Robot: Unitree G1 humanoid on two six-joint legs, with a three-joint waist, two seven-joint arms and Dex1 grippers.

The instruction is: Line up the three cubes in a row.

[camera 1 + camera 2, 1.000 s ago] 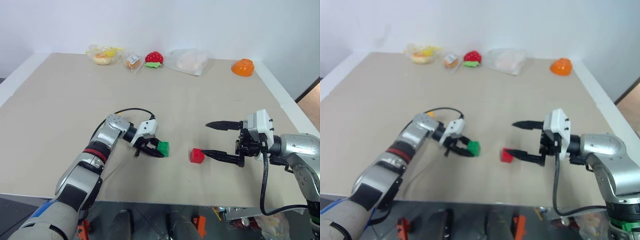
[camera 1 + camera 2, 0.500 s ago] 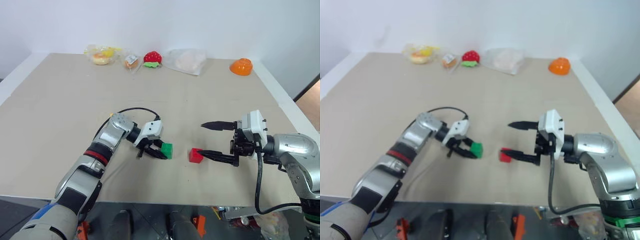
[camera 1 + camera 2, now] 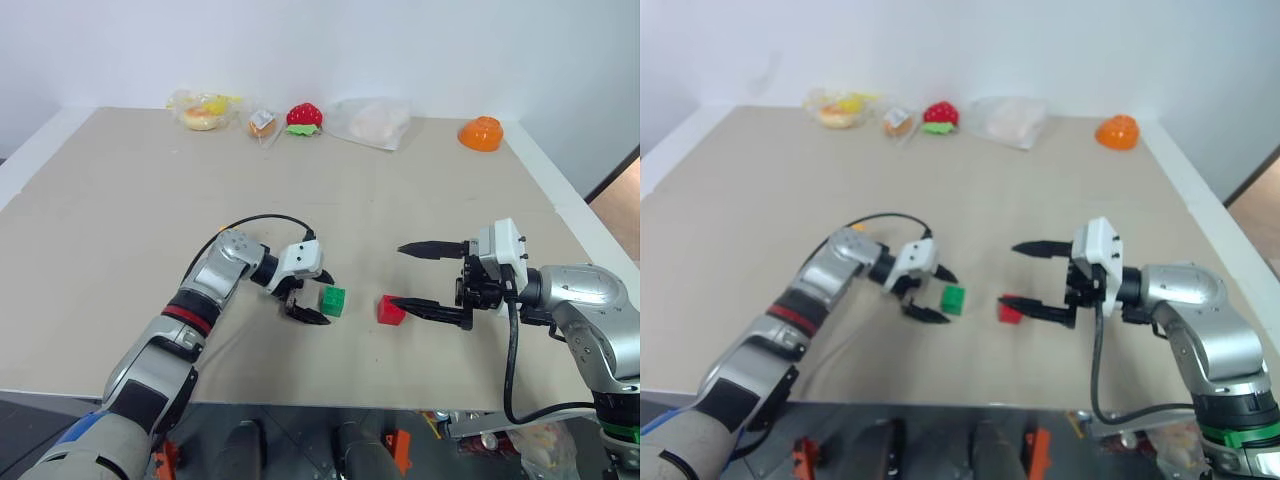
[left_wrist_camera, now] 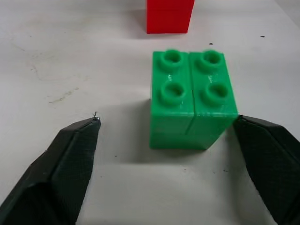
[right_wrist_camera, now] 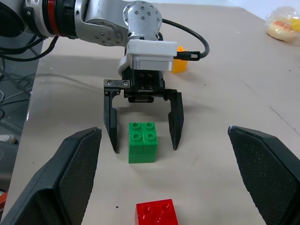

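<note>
My left gripper (image 3: pixel 318 297) sits low and left of centre in the head view, its two black fingers (image 5: pixel 110 121) spread wide and holding nothing; the green cube (image 3: pixel 333 300) stands free on the surface between them, one finger close to its side and the other well off it in my left wrist view. That cube is glossy moulded plastic with four round studs on top (image 4: pixel 192 93) and a fine seam down its middle, as if two narrow bricks were pressed together. Just to its right in the head view, apart from it, lies the red cube (image 3: pixel 391 311), the same hard shiny plastic with studs, sitting slightly turned. My right gripper (image 3: pixel 422 276) is at the right of centre, its long tapered black fingers (image 3: pixel 432 247) as wide apart as they go and empty; the lower finger's tip overlaps the red cube in the head view, but is well above it and does not touch it. The finger pads show a fine cross-hatched grip texture in my wrist views. The yellow-orange cube (image 5: pixel 179 64) peeks out behind my left wrist in the right wrist view, mostly hidden by the white housing and black cable. The surface (image 3: pixel 120 200) is a matte beige sheet, faintly scuffed. Along its far edge, across the top of the frame, lie crinkled clear plastic bags (image 3: pixel 375 122), a red strawberry toy (image 3: pixel 306 116) with green leaves, and a smooth orange bowl (image 3: pixel 481 133) turned upside down.
</note>
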